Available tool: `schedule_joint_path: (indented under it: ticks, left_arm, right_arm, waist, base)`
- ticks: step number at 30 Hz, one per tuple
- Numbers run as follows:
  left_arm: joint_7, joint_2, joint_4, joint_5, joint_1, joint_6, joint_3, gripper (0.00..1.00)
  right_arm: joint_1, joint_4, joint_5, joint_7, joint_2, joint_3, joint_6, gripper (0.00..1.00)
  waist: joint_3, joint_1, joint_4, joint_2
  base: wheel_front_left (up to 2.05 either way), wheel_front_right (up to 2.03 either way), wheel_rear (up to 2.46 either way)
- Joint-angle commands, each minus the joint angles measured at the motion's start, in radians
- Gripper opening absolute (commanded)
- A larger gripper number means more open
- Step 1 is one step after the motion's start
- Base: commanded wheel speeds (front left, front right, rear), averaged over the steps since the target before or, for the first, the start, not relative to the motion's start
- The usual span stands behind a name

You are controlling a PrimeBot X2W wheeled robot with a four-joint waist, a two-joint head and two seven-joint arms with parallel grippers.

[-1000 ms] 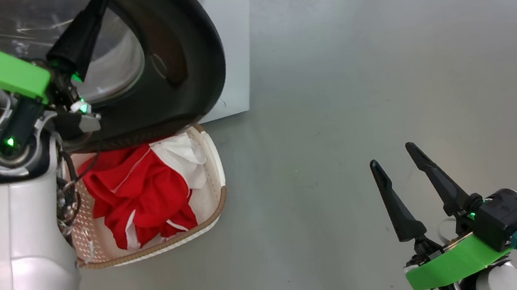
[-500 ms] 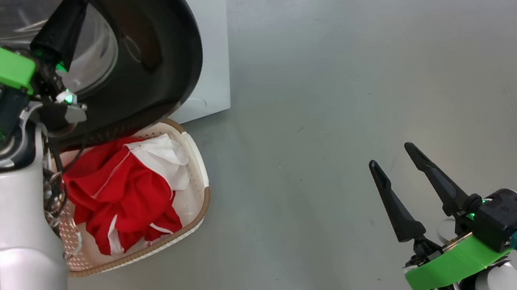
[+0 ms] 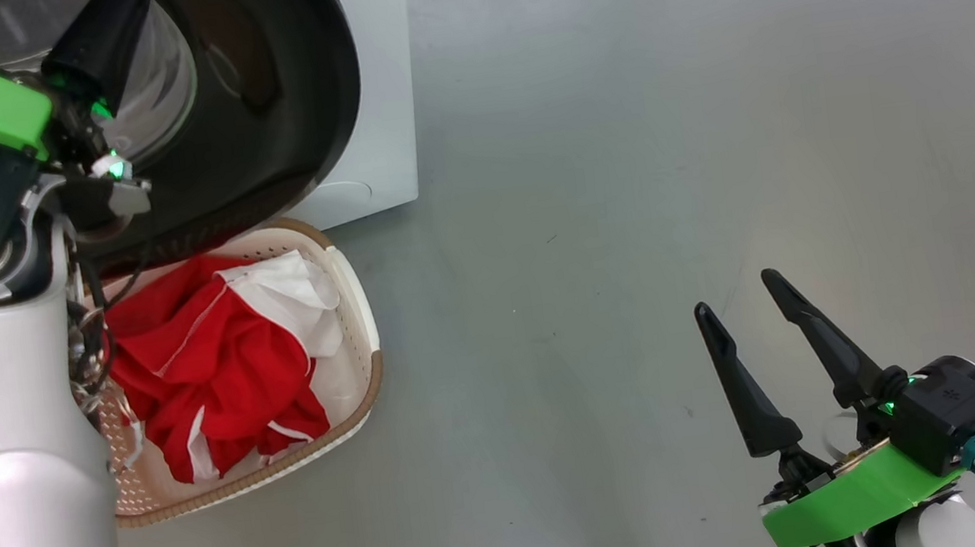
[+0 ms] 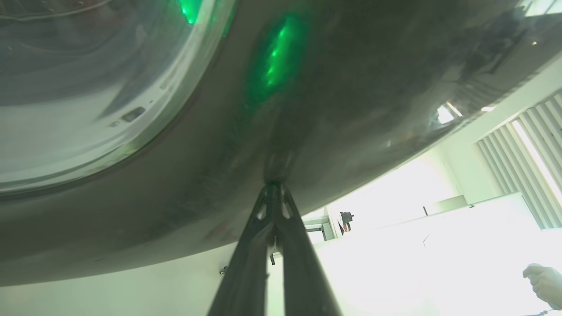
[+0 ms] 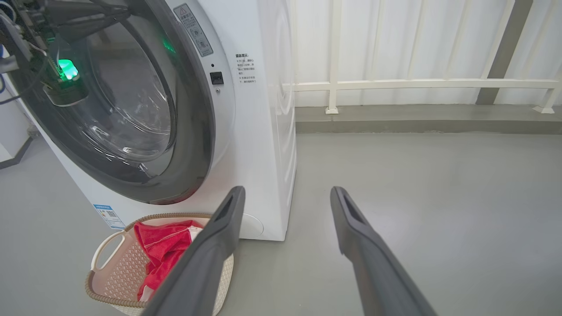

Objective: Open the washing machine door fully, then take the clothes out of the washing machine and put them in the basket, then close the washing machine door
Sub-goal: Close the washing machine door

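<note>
Two-finger left gripper: fingers pinched together, tips touching washing machine door. Right gripper: fingers spread wide, empty, over floor. Clothes piled in basket.

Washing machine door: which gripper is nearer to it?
Left. The left gripper touches the washing machine door; the right gripper hangs open over the floor, well apart.

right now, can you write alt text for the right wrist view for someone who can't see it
A big white front-loading washing machine stands at left, the left hand up at the top of its large round black-ringed glass door. Below it a cream perforated plastic basket holds bright red clothes on the grey floor. The right hand rises from below, dark fingers apart.
</note>
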Motion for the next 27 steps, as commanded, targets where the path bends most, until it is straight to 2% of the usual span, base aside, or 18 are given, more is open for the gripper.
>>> schedule_joint_path:
  ticks: [1,14,22,23,24,25,26,27]
  left_arm:
    - [-0.007,0.043,-0.021,0.010,-0.031,-0.014,0.017,0.00]
    - [0.002,0.015,-0.038,-0.005,-0.003,-0.026,0.007,0.00]
    - [-0.007,-0.009,-0.117,0.003,0.091,-0.027,-0.023,0.00]
    - [-0.012,-0.011,-0.130,0.009,0.105,-0.026,-0.029,0.10]
    - [-0.015,-0.012,-0.143,0.018,0.120,-0.028,-0.038,0.39]
    - [-0.017,-0.013,-0.158,0.029,0.135,-0.030,-0.048,0.53]
    - [-0.028,-0.014,-0.188,0.051,0.170,-0.034,-0.066,1.00]
    - [-0.033,-0.015,-0.203,0.057,0.189,-0.036,-0.073,1.00]
  right_arm:
    - [-0.031,-0.023,0.011,-0.009,-0.003,0.027,0.006,1.00]
    - [-0.031,-0.018,0.017,-0.009,-0.003,0.018,0.006,1.00]
    - [-0.035,-0.011,0.026,-0.009,-0.003,0.012,0.006,1.00]
    - [-0.036,-0.010,0.027,-0.009,-0.003,0.010,0.006,1.00]
    - [-0.037,-0.009,0.028,-0.009,-0.003,0.007,0.006,1.00]
    - [-0.037,-0.008,0.029,-0.009,-0.003,0.005,0.006,1.00]
    - [-0.036,-0.006,0.034,-0.009,-0.003,0.004,0.006,1.00]
    - [-0.035,-0.004,0.036,-0.009,-0.003,0.004,0.006,1.00]
  waist:
    - [0.000,0.0000,0.001,0.0000]
    - [-0.020,0.0000,0.034,0.0000]
    - [-0.048,0.0000,0.091,0.0000]
    - [-0.052,0.0000,0.099,0.0000]
    - [-0.056,0.0000,0.108,0.0000]
    - [-0.060,0.0000,0.115,0.0000]
    - [-0.071,0.0000,0.130,0.0000]
    - [-0.077,0.0000,0.136,0.0000]
  base:
    - [0.00,0.00,0.00]
    - [0.00,0.00,0.00]
    - [0.00,0.00,0.00]
    - [0.00,0.00,0.00]
    - [0.00,0.00,0.00]
    - [0.00,0.00,0.00]
    - [0.00,0.00,0.00]
    - [0.00,0.00,0.00]
